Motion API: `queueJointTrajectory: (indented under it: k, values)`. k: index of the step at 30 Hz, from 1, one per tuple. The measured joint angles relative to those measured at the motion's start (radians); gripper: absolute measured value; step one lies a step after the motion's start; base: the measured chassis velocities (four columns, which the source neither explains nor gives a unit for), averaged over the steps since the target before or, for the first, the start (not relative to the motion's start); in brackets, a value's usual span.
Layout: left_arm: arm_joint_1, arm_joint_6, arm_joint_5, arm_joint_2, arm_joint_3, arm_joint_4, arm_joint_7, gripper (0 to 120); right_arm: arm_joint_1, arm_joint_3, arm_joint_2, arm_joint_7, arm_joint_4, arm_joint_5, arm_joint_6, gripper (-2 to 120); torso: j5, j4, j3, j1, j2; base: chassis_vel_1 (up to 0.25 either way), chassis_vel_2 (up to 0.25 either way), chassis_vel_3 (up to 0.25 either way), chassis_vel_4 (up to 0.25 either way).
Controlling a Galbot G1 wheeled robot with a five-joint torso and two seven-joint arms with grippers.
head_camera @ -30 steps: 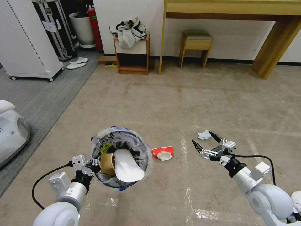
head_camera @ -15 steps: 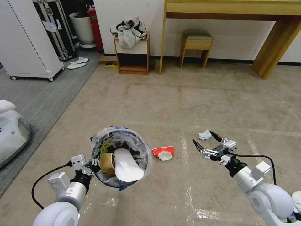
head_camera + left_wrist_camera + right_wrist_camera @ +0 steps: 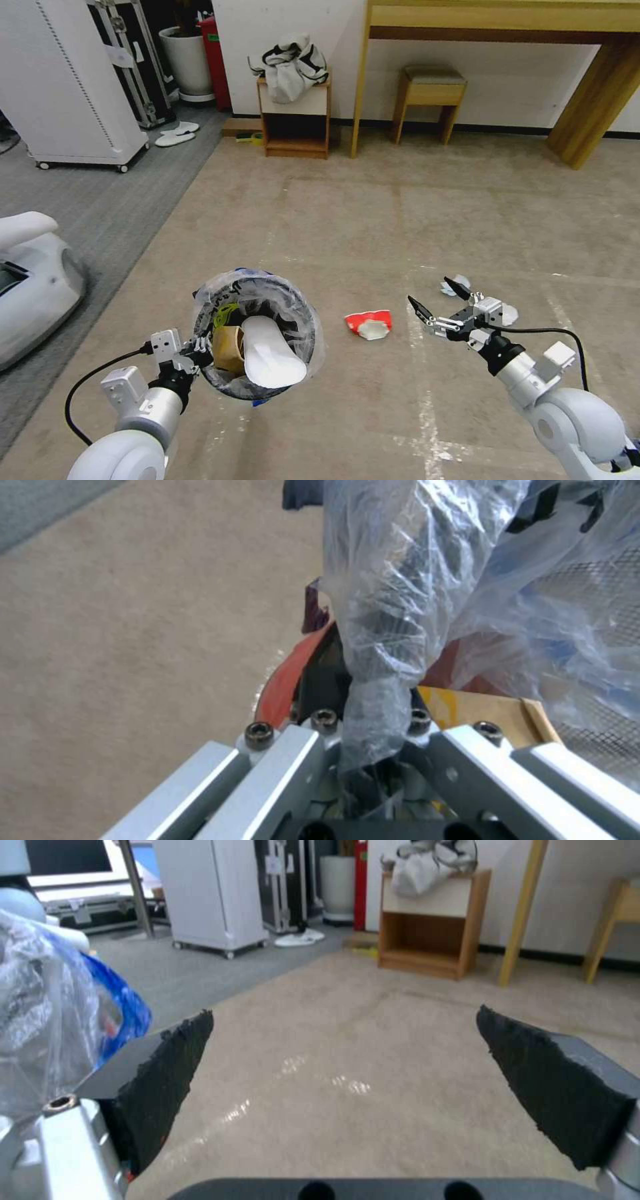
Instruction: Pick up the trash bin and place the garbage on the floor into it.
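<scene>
Beige carpet floor (image 3: 400, 220) with shiny tape lines, grey carpet (image 3: 100, 193) at the left.

The left gripper (image 3: 198, 348) is clamped on the trash bin (image 3: 257, 333) rim, holding it above the floor. The right gripper (image 3: 433, 301) hangs wide apart, with nothing in it, near the red-and-white wrapper (image 3: 368, 324) and white tissues (image 3: 460, 285) lying on the floor.

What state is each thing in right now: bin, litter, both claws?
trash bin: held off the floor by its rim, upright, bag-lined
brown paper bag: inside the bin
white oval piece: inside the bin, leaning over the rim
red-and-white wrapper: crushed, lying on the floor
white tissues: crumpled, on the floor, partly behind the right claw
left claw: shut on the bin's rim
right claw: open, empty
</scene>
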State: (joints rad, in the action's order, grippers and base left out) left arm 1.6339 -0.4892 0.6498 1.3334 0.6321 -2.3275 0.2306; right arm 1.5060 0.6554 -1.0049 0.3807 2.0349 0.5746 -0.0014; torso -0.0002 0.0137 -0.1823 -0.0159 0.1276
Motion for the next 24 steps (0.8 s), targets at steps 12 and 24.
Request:
queueJointTrajectory:
  k: [12,24]
  values:
    - [0.0,0.011,-0.017,0.009,-0.01,0.003,0.0,1,0.017,0.008,0.004,-0.022,0.015,0.007,0.023,100,0.0007,-0.0001,0.0,0.0,0.0,0.102,0.108,-0.125,-0.106]
    - [-0.006,0.014,-0.015,0.0,-0.005,0.01,0.001,1,0.0,0.003,0.009,-0.049,0.005,0.005,0.028,100,0.0002,-0.0002,0.0,0.0,0.0,-0.025,-0.016,0.014,0.01]
